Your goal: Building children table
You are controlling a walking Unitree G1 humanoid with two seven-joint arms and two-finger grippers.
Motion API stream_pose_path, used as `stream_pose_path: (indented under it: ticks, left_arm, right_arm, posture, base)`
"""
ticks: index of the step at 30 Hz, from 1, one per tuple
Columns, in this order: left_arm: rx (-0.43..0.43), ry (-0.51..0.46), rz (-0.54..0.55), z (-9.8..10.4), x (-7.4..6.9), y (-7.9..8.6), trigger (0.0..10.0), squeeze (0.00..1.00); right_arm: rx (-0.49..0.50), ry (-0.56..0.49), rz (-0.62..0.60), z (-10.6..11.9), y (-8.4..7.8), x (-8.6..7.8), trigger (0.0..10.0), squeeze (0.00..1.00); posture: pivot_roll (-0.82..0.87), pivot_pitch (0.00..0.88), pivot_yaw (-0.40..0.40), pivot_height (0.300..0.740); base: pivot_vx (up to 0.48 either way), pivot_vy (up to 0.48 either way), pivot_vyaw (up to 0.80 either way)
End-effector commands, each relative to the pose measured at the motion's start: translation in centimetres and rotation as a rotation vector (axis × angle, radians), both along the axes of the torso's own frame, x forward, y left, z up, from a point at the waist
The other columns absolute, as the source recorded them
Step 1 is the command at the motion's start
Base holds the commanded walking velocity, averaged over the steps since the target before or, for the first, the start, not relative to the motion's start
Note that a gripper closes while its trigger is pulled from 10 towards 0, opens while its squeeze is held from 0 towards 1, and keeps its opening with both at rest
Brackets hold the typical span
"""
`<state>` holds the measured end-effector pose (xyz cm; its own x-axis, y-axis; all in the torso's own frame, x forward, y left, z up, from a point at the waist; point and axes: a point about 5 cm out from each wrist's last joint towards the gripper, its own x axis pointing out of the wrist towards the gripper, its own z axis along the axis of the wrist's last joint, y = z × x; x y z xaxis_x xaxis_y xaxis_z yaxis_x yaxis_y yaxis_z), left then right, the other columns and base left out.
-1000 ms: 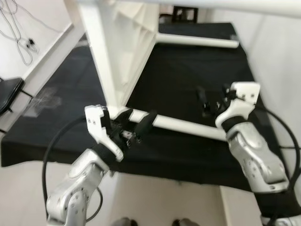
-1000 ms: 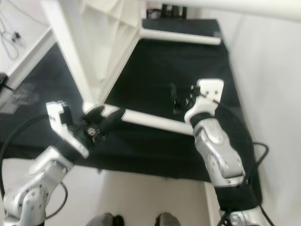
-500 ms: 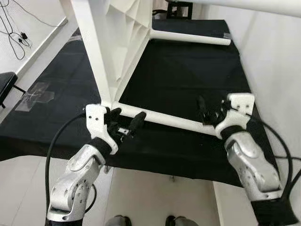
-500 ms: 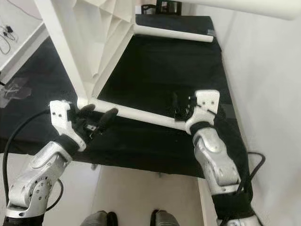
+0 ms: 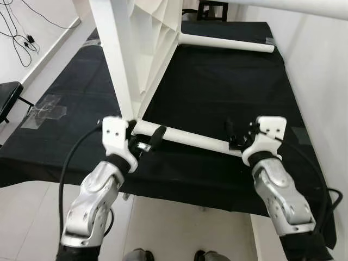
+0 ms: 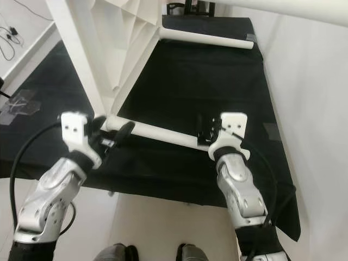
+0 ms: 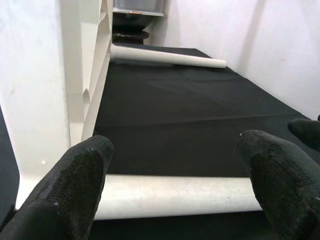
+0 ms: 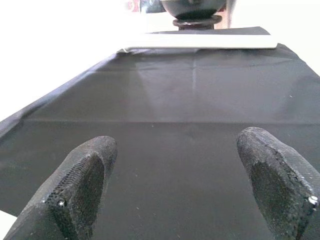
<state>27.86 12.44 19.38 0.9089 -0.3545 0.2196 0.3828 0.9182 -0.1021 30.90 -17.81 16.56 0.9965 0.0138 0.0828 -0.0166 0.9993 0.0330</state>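
Both open: left gripper (image 5: 145,137) spread along white leg (image 5: 190,138), right gripper (image 5: 237,136) at far end; risk: roll-off w/ uneven squeeze.

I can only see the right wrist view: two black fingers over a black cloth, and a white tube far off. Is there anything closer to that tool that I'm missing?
Observer: Yes. A second white tube lies across the black cloth, and one end of it reaches right up to the right tool.
Operator: What's at that tube's other end?
Observer: The left tool. Its fingers are open, spaced apart along the tube.
Operator: Is there anything else big nearby?
Observer: A large white table panel stands on edge beside the left tool, and the near tube's end meets its base.
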Motion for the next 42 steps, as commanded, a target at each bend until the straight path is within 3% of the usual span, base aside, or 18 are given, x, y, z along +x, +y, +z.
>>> stream_pose_path:
  ticks: [1,8,26,42]
  left_arm:
    - [0.024,0.012,0.002,-0.4,0.1,0.0,10.0,0.00]
    - [0.010,0.020,0.035,-0.4,0.4,0.5,10.0,0.00]
    - [0.049,-0.001,0.065,-0.1,1.1,0.3,10.0,0.00]
    - [0.072,0.015,0.083,-0.2,1.4,0.7,10.0,0.00]
  right_arm:
    - [0.004,0.019,-0.010,-0.6,0.0,0.1,10.0,0.00]
    - [0.008,0.028,0.001,-0.7,0.3,0.2,10.0,0.00]
    - [0.012,0.029,0.035,-0.7,1.0,0.7,10.0,0.00]
    - [0.000,0.009,0.043,-0.4,1.1,0.7,10.0,0.00]
  posture:
    - [-0.03,0.143,0.025,0.740]
    - [-0.02,0.148,0.013,0.740]
    - [-0.02,0.154,0.006,0.740]
    - [-0.01,0.159,-0.001,0.740]
  base:
    - [0.000,0.000,0.00]
    - [0.000,0.000,0.00]
    - [0.000,0.000,-0.70]
    - [0.000,0.056,0.00]
